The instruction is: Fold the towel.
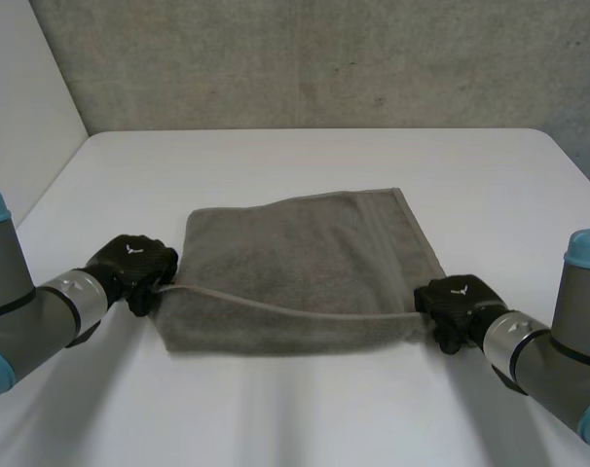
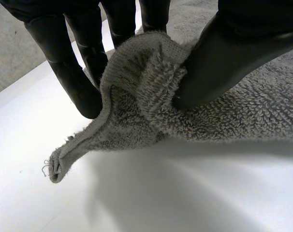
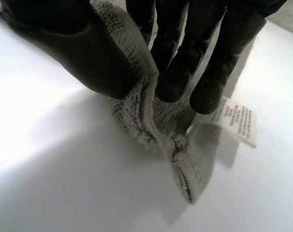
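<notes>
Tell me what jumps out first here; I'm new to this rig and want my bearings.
A grey terry towel lies on the white table, its near edge lifted and stretched. The black left hand pinches the near left corner, and the right hand pinches the near right corner, where a white care label hangs.

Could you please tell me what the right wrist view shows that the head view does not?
Right wrist view: a white label at the towel corner, and the right hand pinching that corner between thumb and fingers. Head view: the towel's whole outline on the table, with the left hand at its other near corner. Both: the right hand gripping the towel.
</notes>
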